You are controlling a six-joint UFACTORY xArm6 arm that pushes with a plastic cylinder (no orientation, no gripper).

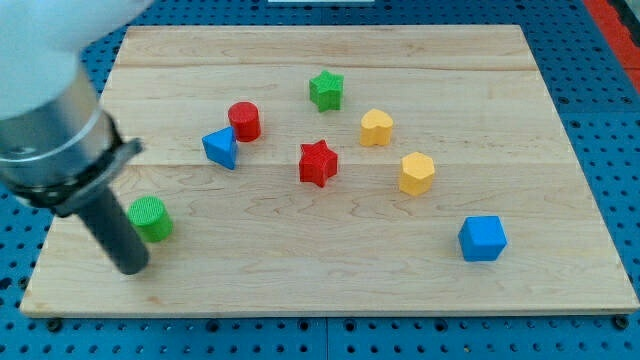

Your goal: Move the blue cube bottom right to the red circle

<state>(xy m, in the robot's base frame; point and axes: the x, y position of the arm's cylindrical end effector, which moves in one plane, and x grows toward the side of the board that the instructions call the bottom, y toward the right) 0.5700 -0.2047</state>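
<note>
Board: blue cube point(483, 238) far from my tip point(133, 268)

Pale wooden board point(560, 120) on blue perforated table point(30, 150); even light, soft shadows.

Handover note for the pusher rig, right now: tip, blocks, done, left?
My tip sits near the view's bottom left, just below-left of the green cylinder, touching no task block.
Blue cube is at the view's bottom right, far from the red cylinder at upper centre-left.
Done: nothing shows on the cube.
Left: get behind the cube and push it to the red cylinder's bottom right; red star lies in between.
</note>
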